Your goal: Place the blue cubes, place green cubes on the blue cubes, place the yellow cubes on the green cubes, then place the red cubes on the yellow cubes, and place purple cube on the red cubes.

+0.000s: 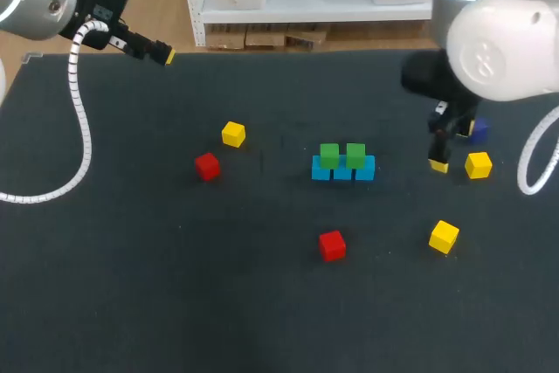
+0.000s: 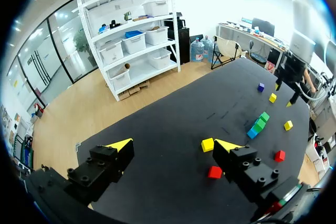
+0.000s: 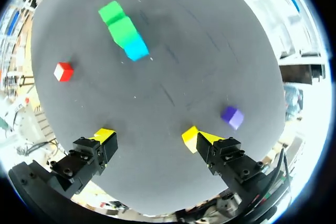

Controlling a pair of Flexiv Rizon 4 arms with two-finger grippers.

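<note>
A row of blue cubes (image 1: 342, 169) sits mid-table with two green cubes (image 1: 341, 155) on top. Loose yellow cubes lie at the left (image 1: 233, 134), right (image 1: 478, 165) and front right (image 1: 444, 236). Red cubes lie at the left (image 1: 207, 166) and front (image 1: 332, 245). The purple cube (image 3: 232, 117) is partly hidden behind my right arm in the head view. My right gripper (image 3: 157, 136) hovers open, empty, over the table. The right yellow cube (image 3: 190, 137) lies just inside one of its fingers. My left gripper (image 2: 173, 145) hangs open and empty, high over the far left corner.
The table's far edge (image 1: 262, 50) runs close under my left gripper (image 1: 166, 55). My right arm (image 1: 502, 41) hangs over the right side, above the purple cube. Bare dark tabletop (image 1: 157, 286) fills the front left.
</note>
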